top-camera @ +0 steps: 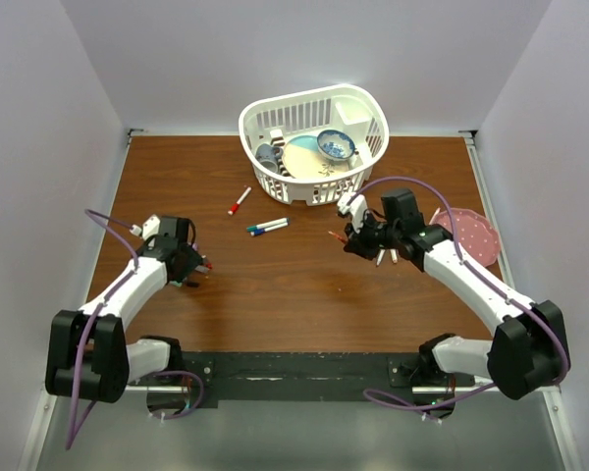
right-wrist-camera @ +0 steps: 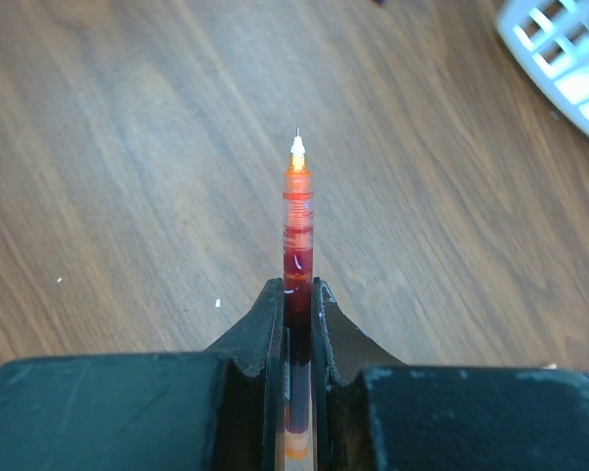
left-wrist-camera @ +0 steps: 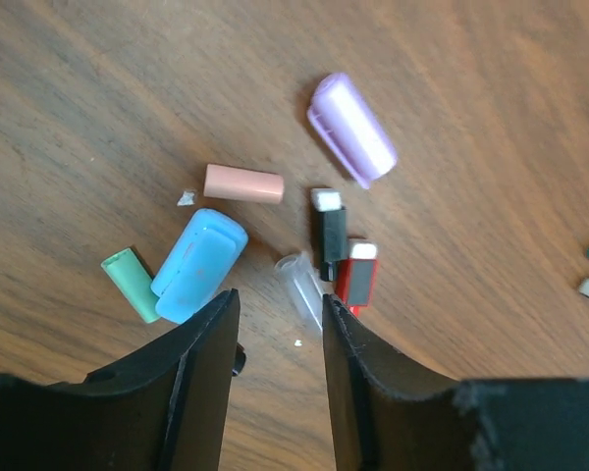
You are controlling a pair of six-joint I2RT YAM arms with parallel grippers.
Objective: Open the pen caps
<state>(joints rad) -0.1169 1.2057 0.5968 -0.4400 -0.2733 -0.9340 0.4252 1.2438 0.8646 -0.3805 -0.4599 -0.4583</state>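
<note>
**On the left of the bench, caps are piled and an open pen needs setting down**

Beside the left arm, the pen caps (left-wrist-camera: 243,183) lie in a loose cluster on the bench (top-camera: 275,314), among them a clear cap (left-wrist-camera: 299,285) and a red cap (left-wrist-camera: 356,277) just beyond the left tool (left-wrist-camera: 277,302). That tool is released, with its jaws apart and nothing between them.

The right tool (right-wrist-camera: 297,289) is clenched on an orange-red pen (right-wrist-camera: 296,211) whose bare tip points away from the wrist, so this pen looks finished. The step in hand seems to be laying it down. It should be lowered flat beside the loose pens (top-camera: 385,257) under the right arm and released gently so it does not roll.

Between the arms lie a red-capped marker (top-camera: 239,201) and a pair of capped pens (top-camera: 267,227), which are probably next. For each, one tool should grip the barrel near the cap while the other pulls straight along the axis.

A white basket (top-camera: 304,191) stands close behind them, crowding any approach from the far side. A pink plate (top-camera: 476,235) sits by the right forearm.
</note>
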